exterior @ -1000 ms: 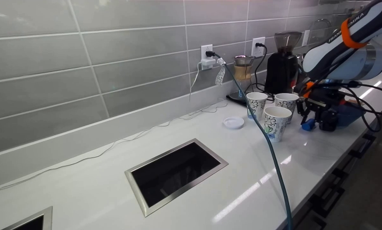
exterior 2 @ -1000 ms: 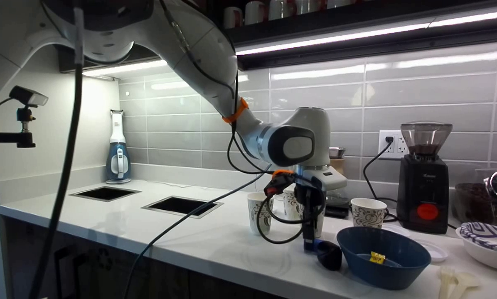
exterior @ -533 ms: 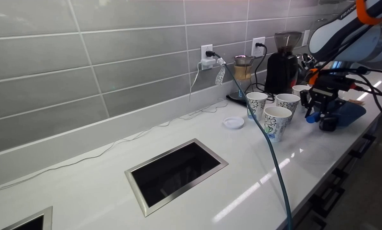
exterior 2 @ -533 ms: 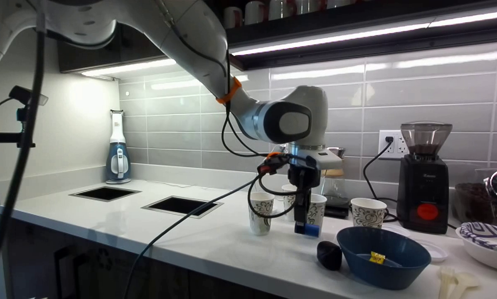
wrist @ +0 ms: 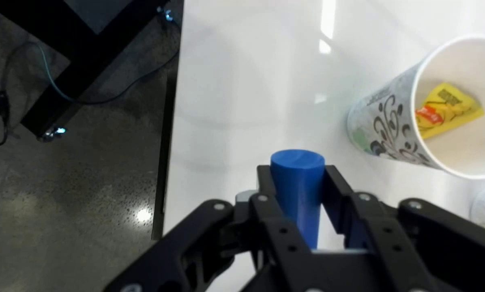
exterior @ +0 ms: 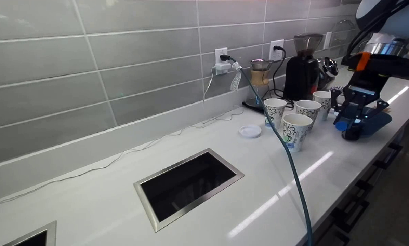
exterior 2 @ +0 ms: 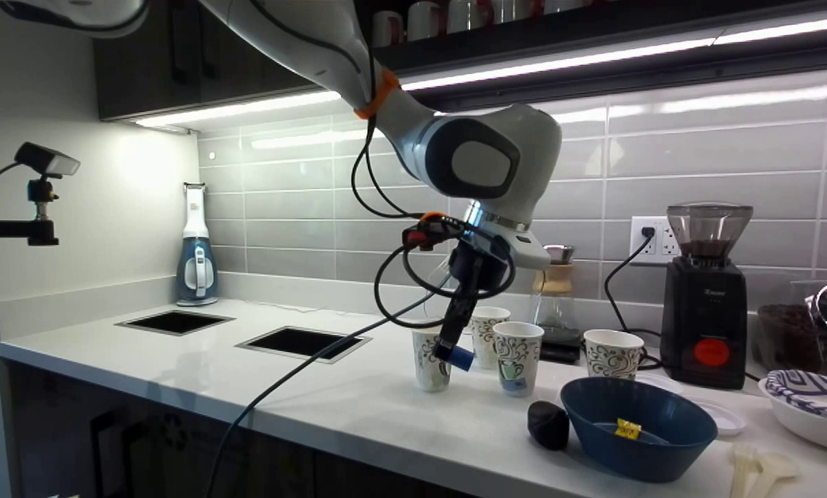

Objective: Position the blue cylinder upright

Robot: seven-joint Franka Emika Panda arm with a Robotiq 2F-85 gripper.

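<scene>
1. In an exterior view, two dark insets (exterior 2: 175, 322) are seen at left.
2. One blue cylinder (exterior 2: 461, 358) is held tilted above the counter (exterior 2: 358, 394) at mid-frame.
3. Four patterned cups (exterior 2: 518, 360) are set centre to right.
4. Two bowls are seen lower right.
5. In the wrist view, lower centre, the cylinder is clamped by the gripper (wrist: 298, 178), jaws parted by its width.
</scene>
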